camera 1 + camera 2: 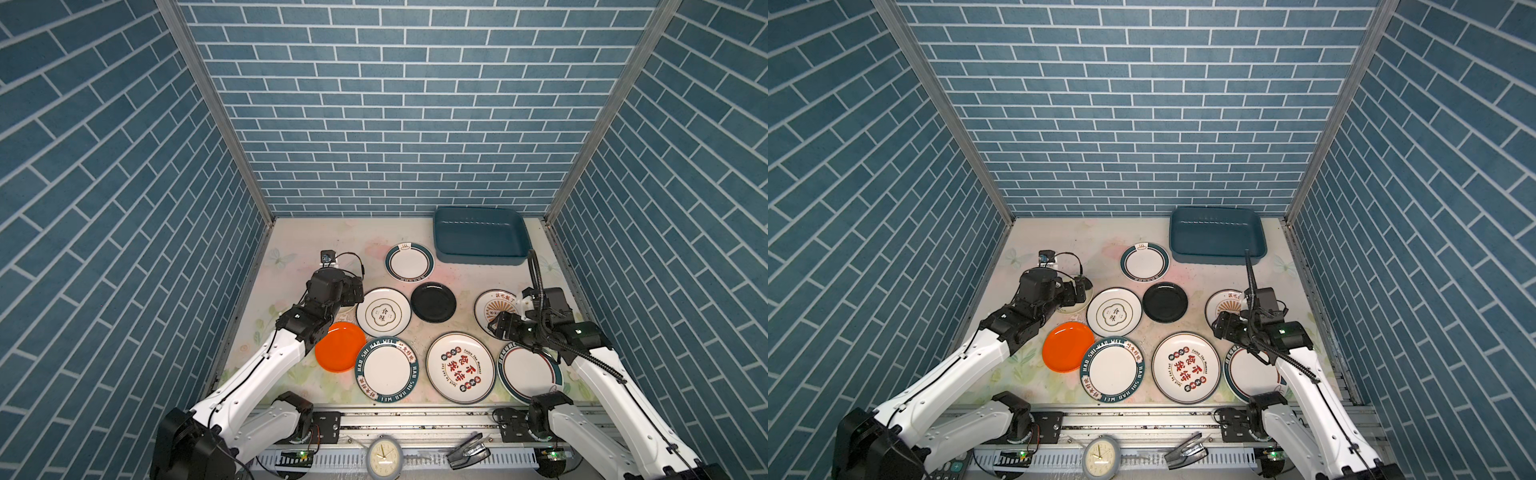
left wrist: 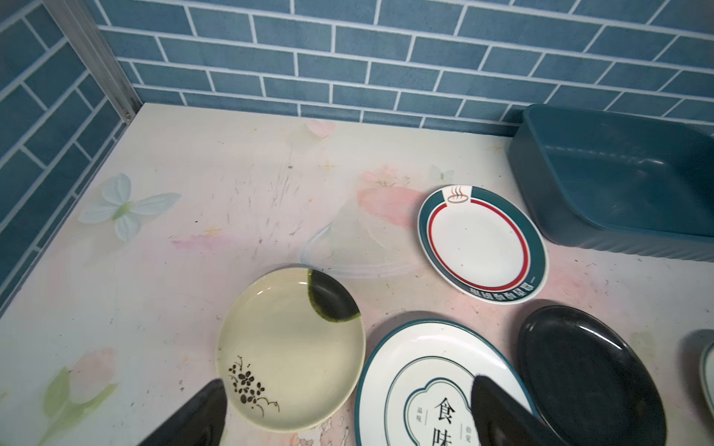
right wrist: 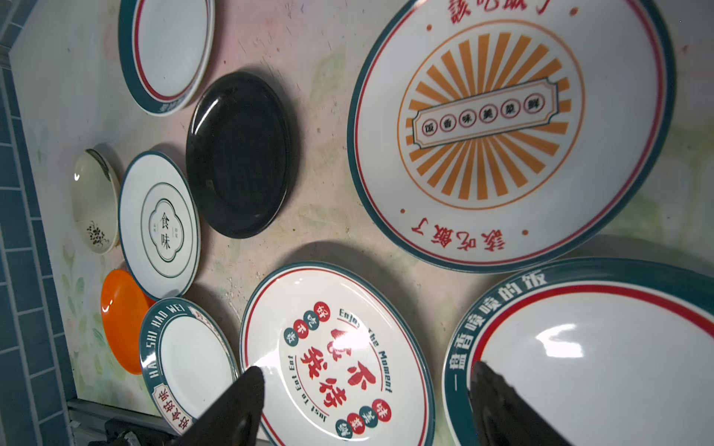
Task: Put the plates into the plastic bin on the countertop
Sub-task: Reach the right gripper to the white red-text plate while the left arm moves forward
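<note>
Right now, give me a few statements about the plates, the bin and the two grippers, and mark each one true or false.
1. The plastic bin holds no plates. True.
2. The black plate is stacked on the orange plate. False: they lie apart on the countertop.
3. The left gripper grips a plate. False: its jaws are open and empty, over a small cream plate.
4. The right gripper is open. True.

Glossy black plate (image 1: 433, 302); matt plastic bin (image 1: 478, 258); scuffed countertop (image 1: 299, 237), perhaps vinyl.
</note>
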Tool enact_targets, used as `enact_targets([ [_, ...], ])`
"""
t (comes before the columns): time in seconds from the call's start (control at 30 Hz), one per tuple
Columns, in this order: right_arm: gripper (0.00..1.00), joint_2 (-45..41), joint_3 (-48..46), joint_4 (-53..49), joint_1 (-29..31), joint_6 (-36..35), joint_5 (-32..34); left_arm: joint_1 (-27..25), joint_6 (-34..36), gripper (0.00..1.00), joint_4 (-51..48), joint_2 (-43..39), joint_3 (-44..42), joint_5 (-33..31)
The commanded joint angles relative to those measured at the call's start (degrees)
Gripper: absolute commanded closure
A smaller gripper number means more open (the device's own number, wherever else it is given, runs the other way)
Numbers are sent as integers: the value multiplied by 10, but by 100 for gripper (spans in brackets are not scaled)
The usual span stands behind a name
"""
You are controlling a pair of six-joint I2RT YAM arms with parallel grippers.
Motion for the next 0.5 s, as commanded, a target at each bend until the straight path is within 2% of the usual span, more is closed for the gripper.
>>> enact_targets([
  [0.0,17,2,-7,-17,20,37,16,-12,0,0,-20,-10,11,20],
  [0.33,18,61,-22,48,79,64,38,-40,-12,0,-35,-17,4,37],
  [0.47,18,78,-31,81,89,79,29,-47,-27,0,-37,-17,1,64],
])
